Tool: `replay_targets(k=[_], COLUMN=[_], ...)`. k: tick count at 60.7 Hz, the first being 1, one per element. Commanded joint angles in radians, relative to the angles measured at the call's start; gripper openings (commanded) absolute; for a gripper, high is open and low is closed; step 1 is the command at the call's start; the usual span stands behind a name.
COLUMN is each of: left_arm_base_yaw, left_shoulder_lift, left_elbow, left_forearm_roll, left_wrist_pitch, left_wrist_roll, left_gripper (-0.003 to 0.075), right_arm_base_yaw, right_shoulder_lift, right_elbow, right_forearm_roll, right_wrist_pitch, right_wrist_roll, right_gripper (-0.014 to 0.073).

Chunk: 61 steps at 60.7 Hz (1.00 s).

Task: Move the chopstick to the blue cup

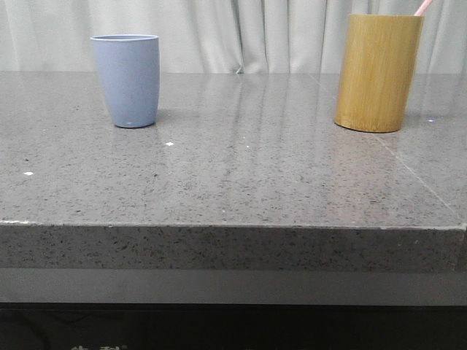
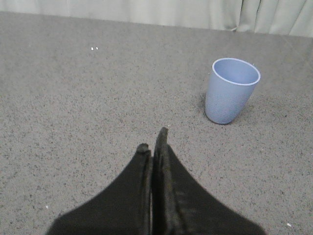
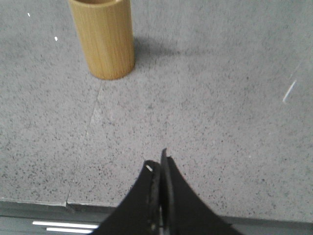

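The chopstick (image 1: 422, 7) stands in the bamboo holder (image 1: 378, 71) at upper right, the blue cup (image 1: 127, 80) upper left, so both pincers, left (image 2: 154, 142) and right (image 3: 157, 161), sit pressed together, empty.

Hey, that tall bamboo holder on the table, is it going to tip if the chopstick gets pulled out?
Probably not. The bamboo holder is a wide, straight-sided cylinder standing flat on the table, so it looks stable. The chopstick leans at its rim, so an angled pull could nudge it. The smooth stone might let it slide.
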Motion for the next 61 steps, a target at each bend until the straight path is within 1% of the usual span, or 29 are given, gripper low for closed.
replay_targets(k=[1, 11, 14, 17, 20, 22, 25, 28, 31, 34, 41, 47, 55, 61], left_arm_base_yaw=[-0.001, -0.001, -0.001, -0.001, -0.001, -0.001, -0.003, -0.003, -0.003, -0.003, -0.003, -0.003, -0.003, -0.003], left_shoulder_lift=[0.041, 0.081, 0.087, 0.09, 0.09, 0.09, 0.09, 0.09, 0.09, 0.09, 0.11, 0.156, 0.263, 0.351], left_elbow=[-0.012, -0.004, -0.004, -0.004, -0.004, -0.004, -0.004, -0.004, -0.004, -0.004, -0.004, -0.028, -0.097, -0.177], left_forearm_roll=[-0.027, -0.009, 0.011, 0.021, 0.023, 0.023, 0.023, 0.021, 0.019, 0.014, -0.04, -0.12, -0.212, -0.226], left_wrist_pitch=[-0.081, -0.081, -0.083, -0.083, -0.088, -0.097, -0.106, -0.113, -0.113, -0.115, -0.154, -0.172, -0.162, -0.126], left_wrist_roll=[-0.003, 0.001, 0.001, 0.003, 0.02, 0.024, 0.024, 0.024, 0.024, 0.024, 0.031, 0.09, 0.169, 0.183], left_gripper=[-0.0019, -0.0015, 0.0008, 0.0053, 0.0137, 0.0213, 0.0357, 0.0475, 0.0548, 0.0592, 0.0587, 0.0567, 0.0566, 0.0566], right_arm_base_yaw=[0.002, 0.002, 0.002, 0.002, 0.002, 0.002, 0.002, 0.002, 0.002, 0.002, 0.002, 0.002, 0.002, 0.002], right_shoulder_lift=[0.038, 0.057, 0.057, 0.057, 0.057, 0.057, 0.057, 0.057, 0.057, 0.057, 0.057, 0.057, 0.057, 0.057], right_elbow=[-0.033, -0.033, -0.033, -0.033, -0.033, -0.033, -0.033, -0.033, -0.033, -0.033, -0.033, -0.033, -0.033, -0.033], right_forearm_roll=[-0.011, -0.011, -0.011, -0.011, -0.011, -0.011, -0.011, -0.011, -0.011, -0.011, -0.01, -0.01, -0.01, -0.01], right_wrist_pitch=[-0.044, -0.05, -0.062, -0.07, -0.074, -0.075, -0.073, -0.073, -0.073, -0.073, -0.073, -0.073, -0.073, -0.073], right_wrist_roll=[0.0, 0.0, 0.0, 0.0, 0.0, 0.0, 0.0, 0.0, 0.0, 0.0, 0.0, 0.0, 0.0, 0.0], right_gripper=[-0.0066, -0.0053, -0.0013, 0.0041, 0.0125, 0.0191, 0.0304, 0.0398, 0.046, 0.0503, 0.051, 0.051, 0.051, 0.051])
